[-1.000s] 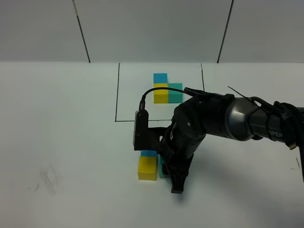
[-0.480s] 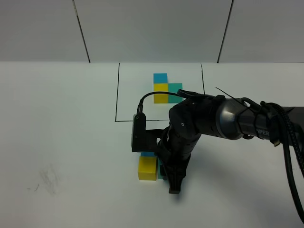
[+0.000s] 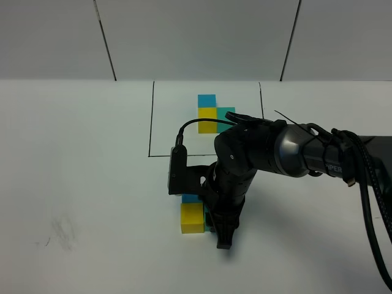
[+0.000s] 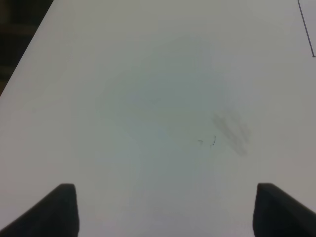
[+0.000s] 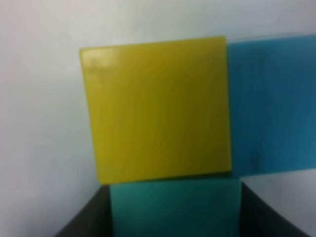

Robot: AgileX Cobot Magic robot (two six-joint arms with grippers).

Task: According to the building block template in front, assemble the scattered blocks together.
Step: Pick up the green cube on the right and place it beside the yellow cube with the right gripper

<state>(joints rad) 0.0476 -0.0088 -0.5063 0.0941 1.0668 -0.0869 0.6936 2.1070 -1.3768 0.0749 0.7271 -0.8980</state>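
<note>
Right claw (image 3: 224, 236) is down at the table, jaws closed on the teal block (image 5: 175, 207), which sits pressed against the yellow block (image 5: 157, 109). Over the last second the arm has slid slightly toward the left side of the table, carrying the teal block in; the yellow block (image 3: 192, 218) has been nudged a little the other way. The sky-blue block (image 5: 269, 106) lies just beyond the claw, flush with the yellow one. Judgement: the L looks all but closed up, matching the template (image 3: 211, 115) well ahead of the claw inside its black outline (image 3: 151, 122).

Left claw (image 4: 165, 210) hangs open over bare table, well apart, holding nothing.

Writing: pale lettering on the right arm (image 3: 340, 168), partly visible, reads roughly "PER".
</note>
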